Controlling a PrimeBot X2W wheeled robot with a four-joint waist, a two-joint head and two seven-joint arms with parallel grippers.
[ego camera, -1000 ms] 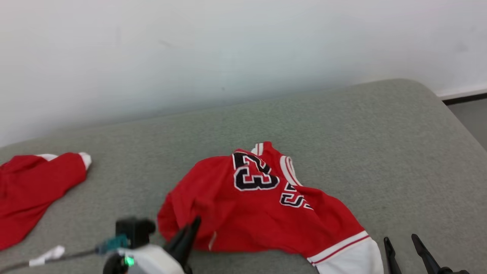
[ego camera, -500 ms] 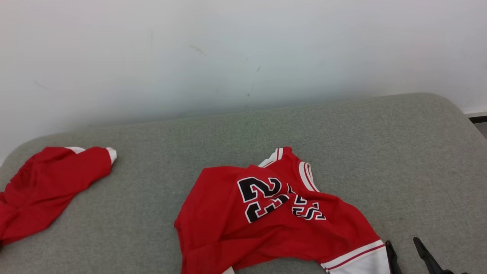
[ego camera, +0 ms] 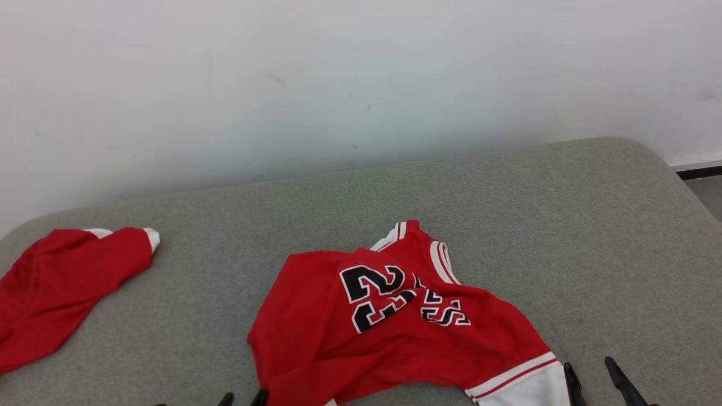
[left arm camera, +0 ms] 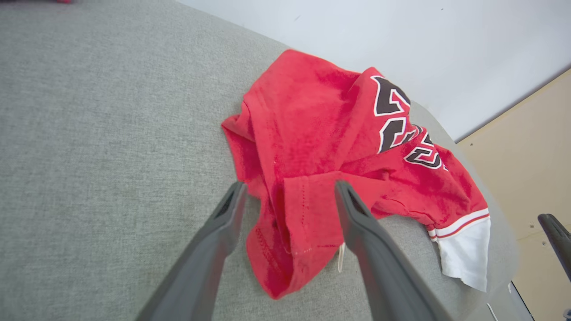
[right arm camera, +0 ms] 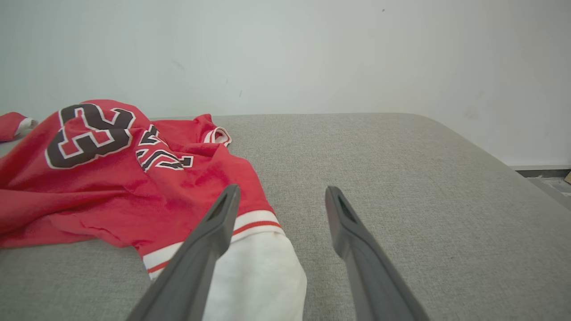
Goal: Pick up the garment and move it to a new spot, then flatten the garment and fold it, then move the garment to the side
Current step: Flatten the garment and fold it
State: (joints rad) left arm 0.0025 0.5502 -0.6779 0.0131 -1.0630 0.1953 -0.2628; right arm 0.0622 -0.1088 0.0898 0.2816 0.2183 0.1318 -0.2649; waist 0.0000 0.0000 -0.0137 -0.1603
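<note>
Lying crumpled at lower centre on the grey tabletop [ego camera: 564, 214], the red jersey [ego camera: 395, 332] has its near edge cut off. The left tool [ego camera: 242, 399] and the right tool [ego camera: 588, 366] have their fingers apart and empty, with only the tips showing at the bottom edge.

Left end effector [left arm camera: 290, 184] spread wide, over crumpled red jersey [left arm camera: 321, 129], grey cushion [left arm camera: 89, 133] beneath

Dark grey tapered pincer fingers [left arm camera: 212, 249]

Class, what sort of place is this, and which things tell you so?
Probably an indoor workroom or lab: a grey fabric-covered pad against a bare white wall, with a crumpled red number 23 jersey on it.
</note>
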